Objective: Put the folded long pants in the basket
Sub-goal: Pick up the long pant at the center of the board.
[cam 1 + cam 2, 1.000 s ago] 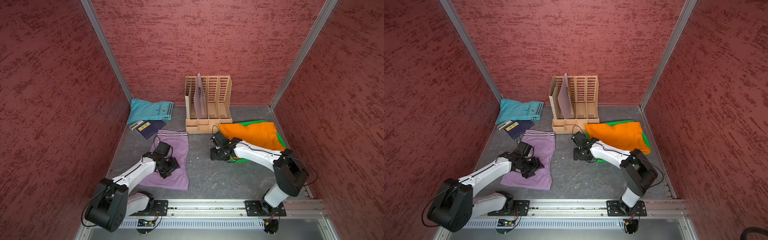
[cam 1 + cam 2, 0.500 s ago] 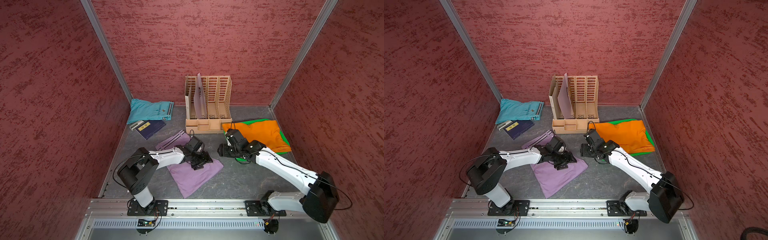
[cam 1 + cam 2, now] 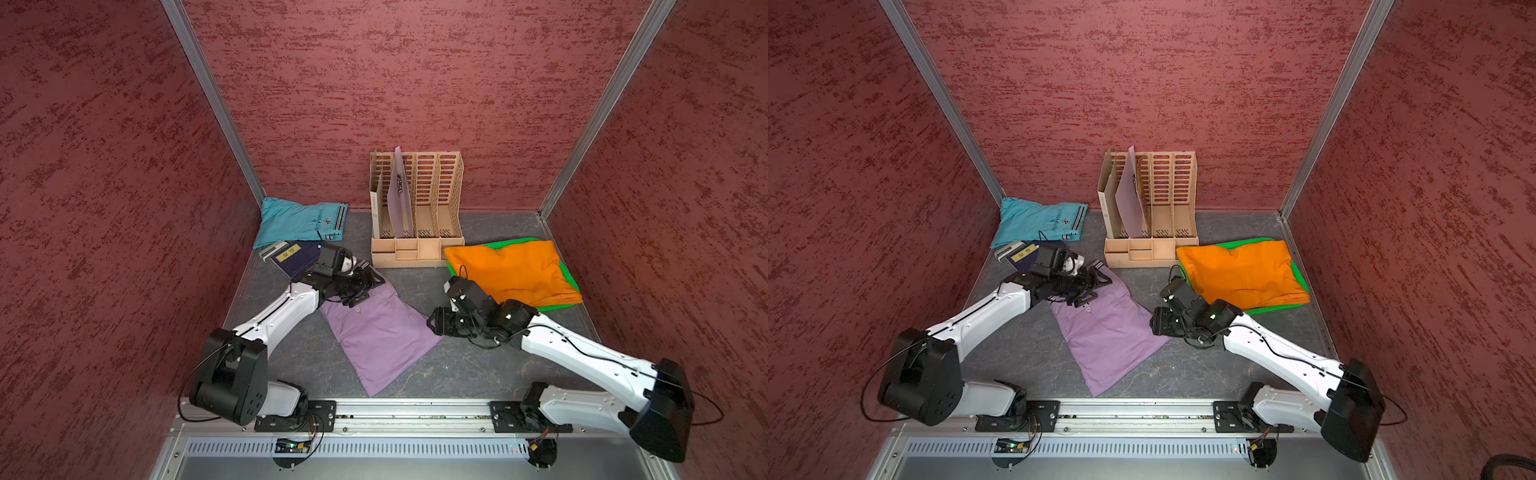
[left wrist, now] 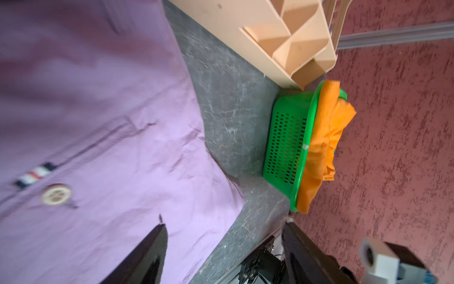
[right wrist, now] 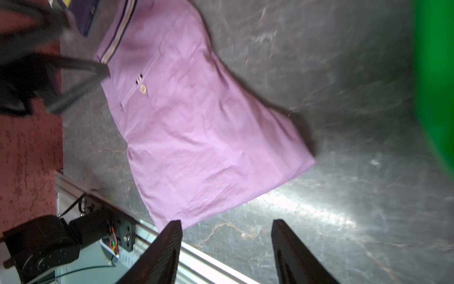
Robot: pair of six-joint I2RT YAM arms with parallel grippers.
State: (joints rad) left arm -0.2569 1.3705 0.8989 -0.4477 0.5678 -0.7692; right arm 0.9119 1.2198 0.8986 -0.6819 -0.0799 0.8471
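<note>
The lilac pants (image 3: 382,332) (image 3: 1108,332) lie flat and slantwise on the grey floor, in the middle. My left gripper (image 3: 365,286) (image 3: 1096,286) hovers open at their striped waistband end. In the left wrist view the left gripper (image 4: 224,236) holds nothing, one finger over the lilac cloth (image 4: 110,123). My right gripper (image 3: 432,323) (image 5: 227,228) stands open beside the pants' right corner (image 5: 196,123), with bare floor between its fingers. The orange pants (image 3: 511,270) (image 4: 326,137) lie heaped on the green basket (image 3: 567,282) (image 4: 287,137) at the right. The turquoise pants (image 3: 299,220) lie at the back left.
A beige slotted file organizer (image 3: 415,208) (image 4: 282,37) stands against the back wall, next to the basket. A dark blue booklet (image 3: 297,257) lies just behind my left wrist. Red walls close in both sides, and a metal rail (image 3: 395,411) runs along the front.
The lilac pants were dragged from the left to the middle and turned slantwise. My left gripper then drew back to the waistband end and opened wider. The right gripper stayed near the basket as the pants came towards it.
</note>
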